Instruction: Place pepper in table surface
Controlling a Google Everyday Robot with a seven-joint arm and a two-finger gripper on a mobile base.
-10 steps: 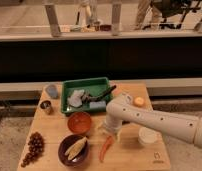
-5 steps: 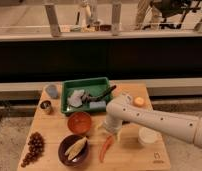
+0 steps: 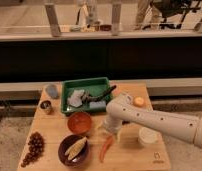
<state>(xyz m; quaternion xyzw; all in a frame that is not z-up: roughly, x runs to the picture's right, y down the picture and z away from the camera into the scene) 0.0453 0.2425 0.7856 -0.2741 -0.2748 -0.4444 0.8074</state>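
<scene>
The pepper point(image 3: 106, 148) is a slim orange-red chili that lies on the light wooden table surface point(image 3: 129, 156), just right of the dark bowl. My white arm reaches in from the right. My gripper point(image 3: 108, 131) hangs just above the pepper's upper end, between the orange bowl and the white cup. The arm's wrist is above the gripper's tips.
A green tray point(image 3: 87, 95) with white items and a dark utensil stands at the back. An orange bowl point(image 3: 79, 122), a dark bowl holding a corn cob point(image 3: 74, 148), dark grapes point(image 3: 33, 148), a small can point(image 3: 45, 106), a grey cup point(image 3: 52, 90), an orange fruit point(image 3: 139, 101) and a white cup point(image 3: 147, 135) are around.
</scene>
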